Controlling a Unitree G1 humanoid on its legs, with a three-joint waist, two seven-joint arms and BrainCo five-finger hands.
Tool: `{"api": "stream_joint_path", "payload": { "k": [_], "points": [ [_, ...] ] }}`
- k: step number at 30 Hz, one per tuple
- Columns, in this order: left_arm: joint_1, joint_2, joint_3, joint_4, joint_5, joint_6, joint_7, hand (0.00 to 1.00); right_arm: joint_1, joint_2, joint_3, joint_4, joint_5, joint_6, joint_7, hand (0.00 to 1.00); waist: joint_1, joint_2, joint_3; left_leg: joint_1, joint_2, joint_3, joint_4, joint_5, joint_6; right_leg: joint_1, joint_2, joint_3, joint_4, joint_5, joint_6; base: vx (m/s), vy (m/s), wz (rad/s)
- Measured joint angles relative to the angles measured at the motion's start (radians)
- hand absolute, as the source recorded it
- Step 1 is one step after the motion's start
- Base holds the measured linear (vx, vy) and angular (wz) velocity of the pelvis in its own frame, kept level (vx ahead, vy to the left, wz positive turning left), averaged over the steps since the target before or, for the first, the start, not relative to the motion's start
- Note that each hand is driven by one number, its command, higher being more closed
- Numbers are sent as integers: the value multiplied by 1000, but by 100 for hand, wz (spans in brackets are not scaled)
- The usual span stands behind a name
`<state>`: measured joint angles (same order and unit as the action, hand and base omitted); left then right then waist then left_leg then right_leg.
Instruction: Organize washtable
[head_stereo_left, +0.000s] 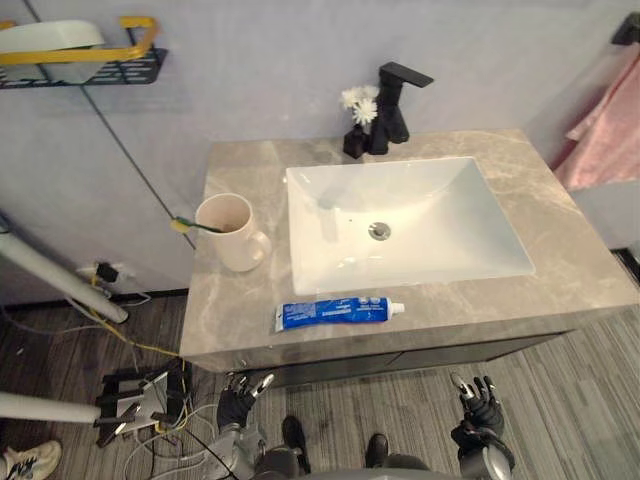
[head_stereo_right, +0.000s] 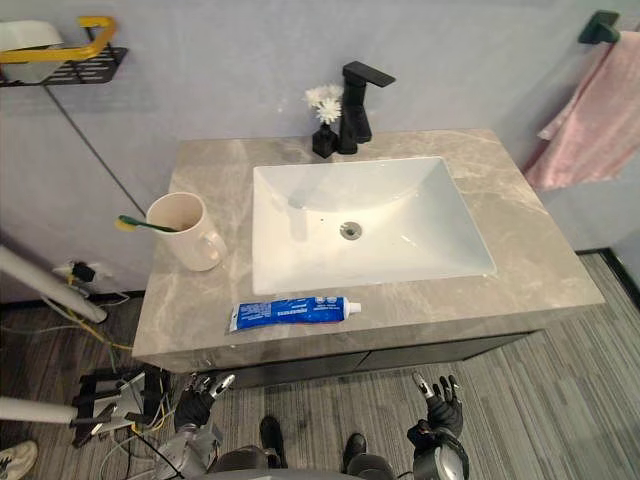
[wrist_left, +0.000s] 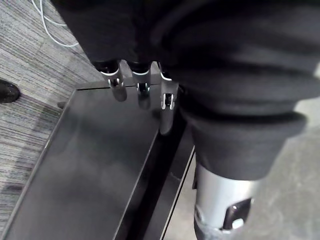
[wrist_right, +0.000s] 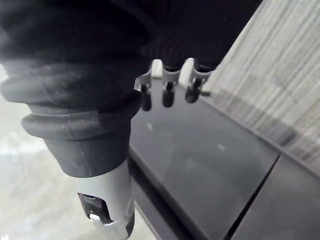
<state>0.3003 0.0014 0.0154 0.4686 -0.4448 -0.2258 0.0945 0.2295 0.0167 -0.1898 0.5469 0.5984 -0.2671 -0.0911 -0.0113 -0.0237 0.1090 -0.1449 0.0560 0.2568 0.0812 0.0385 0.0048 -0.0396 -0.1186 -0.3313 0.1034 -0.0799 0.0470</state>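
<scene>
Left robot hand (head_stereo_left: 238, 403), right robot hand (head_stereo_left: 478, 408) low in front of desk (head_stereo_left: 575, 250), fingers loose, nothing held. Toothpaste (head_stereo_left: 338, 312) lies flat by front edge, easy reach. Guess it belongs by cup (head_stereo_left: 228, 235) holding toothbrush (head_stereo_left: 196, 226).

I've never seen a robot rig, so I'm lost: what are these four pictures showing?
A humanoid robot stands before a washtable. The two wide pictures come from a camera pair on its head, looking down; the two close ones come from cameras on its wrists, looking past the fingers at the dark cabinet front. On its top: a white sink, a black faucet, a small vase of white flowers, a cream cup with a toothbrush in it, and a blue toothpaste tube lying near the front edge. The left hand and right hand hang low before the cabinet, open, holding nothing.
</scene>
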Motion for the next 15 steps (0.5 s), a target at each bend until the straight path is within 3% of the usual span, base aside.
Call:
{"api": "stream_joint_path", "payload": {
  "k": [2, 3, 4, 6, 11, 15],
  "points": [
    [15, -16, 13, -8, -17, -5, -1, 0, 6, -1, 0, -2, 0, 0, 1, 0, 6, 6, -2, 24, -7, -8, -41, -7, -11, 4, -5, -11, 18, -22, 4, -70, 8, 23],
    [26, -27, 37, -8, -18, -6, 0, 0, 15, 2, 0, -6, 1, 0, 4, 0, 7, -1, -8, 47, -25, -4, -107, -25, -34, 9, -14, -12, 10, -25, 6, -62, 26, 12],
    [31, -29, 50, -5, -18, -6, 0, 0, 24, 11, -3, -7, 1, -2, 5, 0, 4, -21, -9, 60, -39, 4, -101, -24, -21, 3, -31, -16, 2, -25, 6, 72, 27, 14],
    [42, -46, 83, -4, -20, -7, 15, 0, 80, 15, -10, -26, 14, -5, 6, 0, 0, 15, -20, 69, -17, 18, -56, -46, 2, 19, -11, -21, 3, -29, 15, 124, 25, 24],
    [33, -57, 135, -3, -29, -23, 87, 0, 172, 59, -42, -14, 29, -2, -3, 0, -7, 6, -27, 100, -42, 7, -161, -8, -1, 28, -24, -48, -12, -13, 23, 84, 34, 17],
    [22, -57, 137, 14, -34, -24, 104, 0, 177, 68, -40, -12, 27, -2, -19, 0, -4, -10, -25, 134, -51, 37, -183, -3, 8, 55, -33, -46, -24, -9, 26, 120, 49, -2]
  ]
}}
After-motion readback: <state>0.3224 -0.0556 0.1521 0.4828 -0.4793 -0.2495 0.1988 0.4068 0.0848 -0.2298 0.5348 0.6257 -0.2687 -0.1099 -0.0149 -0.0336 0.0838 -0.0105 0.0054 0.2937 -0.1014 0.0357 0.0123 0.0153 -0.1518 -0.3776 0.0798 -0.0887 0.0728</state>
